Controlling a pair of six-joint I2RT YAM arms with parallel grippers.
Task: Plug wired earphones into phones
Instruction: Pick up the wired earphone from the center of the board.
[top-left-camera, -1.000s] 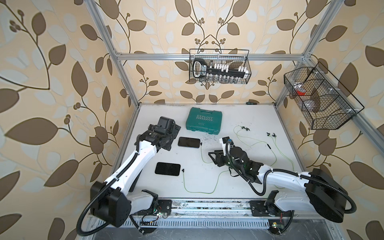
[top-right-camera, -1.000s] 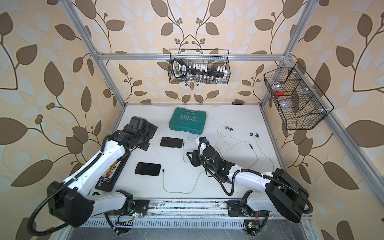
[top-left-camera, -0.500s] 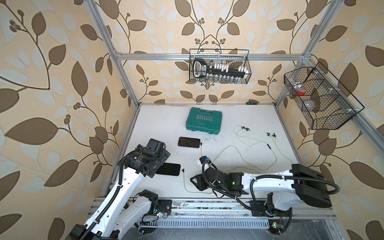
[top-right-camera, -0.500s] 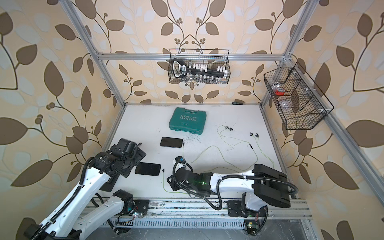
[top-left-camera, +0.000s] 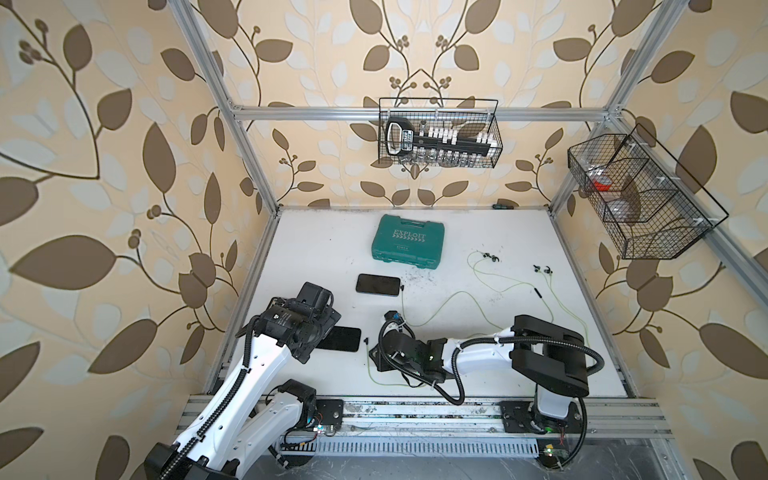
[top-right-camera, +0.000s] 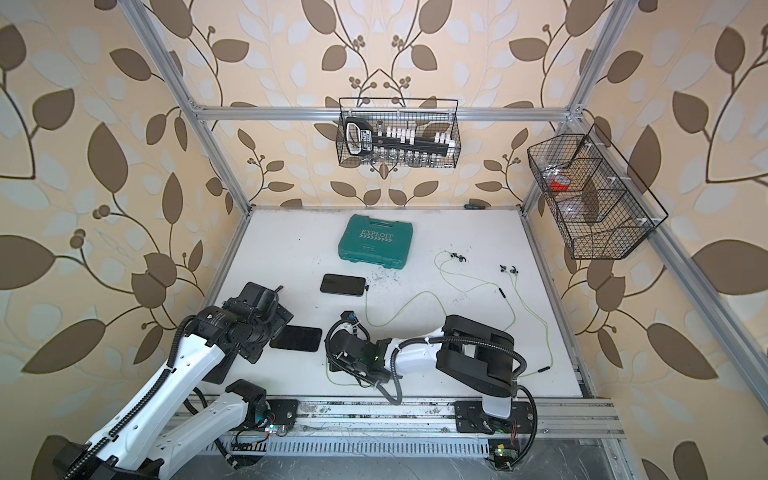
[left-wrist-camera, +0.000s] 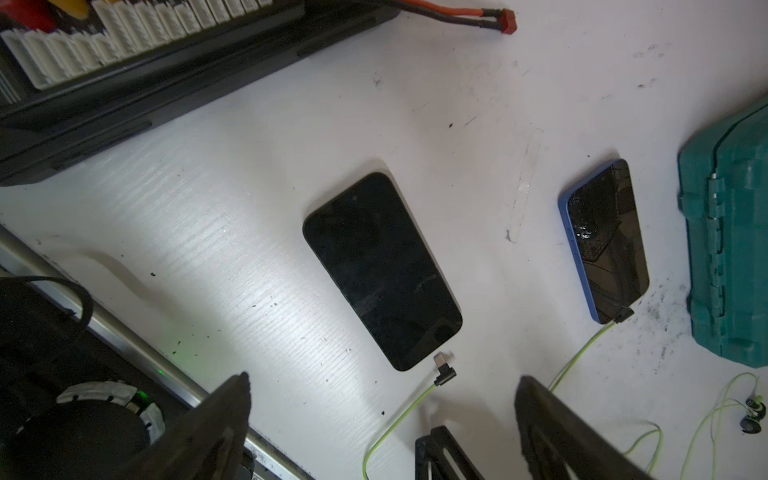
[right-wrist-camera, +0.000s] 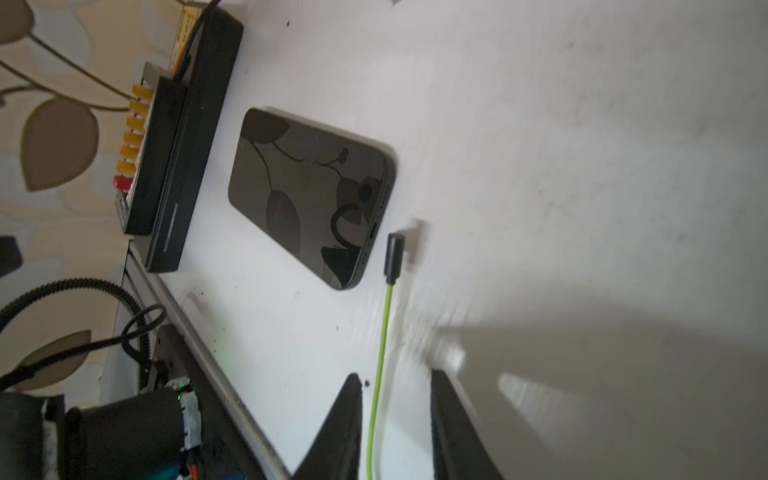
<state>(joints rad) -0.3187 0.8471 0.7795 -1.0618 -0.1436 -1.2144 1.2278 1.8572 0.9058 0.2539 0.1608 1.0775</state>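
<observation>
With 1 phone (left-wrist-camera: 606, 241) plugged, the right tool (right-wrist-camera: 393, 374), just swung over, is narrowing astride the cable (right-wrist-camera: 384, 324) behind the loose plug (right-wrist-camera: 394, 257) beside the 2nd phone (right-wrist-camera: 307, 195), while the left tool (left-wrist-camera: 384, 376) is hovering wide.

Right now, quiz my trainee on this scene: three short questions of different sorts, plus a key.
1. True or false: the plug is already inserted in the front phone.
2. The right hand straddles: A) the front phone; B) the yellow-green cable; C) the teal case.
3. How many phones have a plug inserted?
Key: 1 false; 2 B; 3 one, the phone beside the teal case.
</observation>
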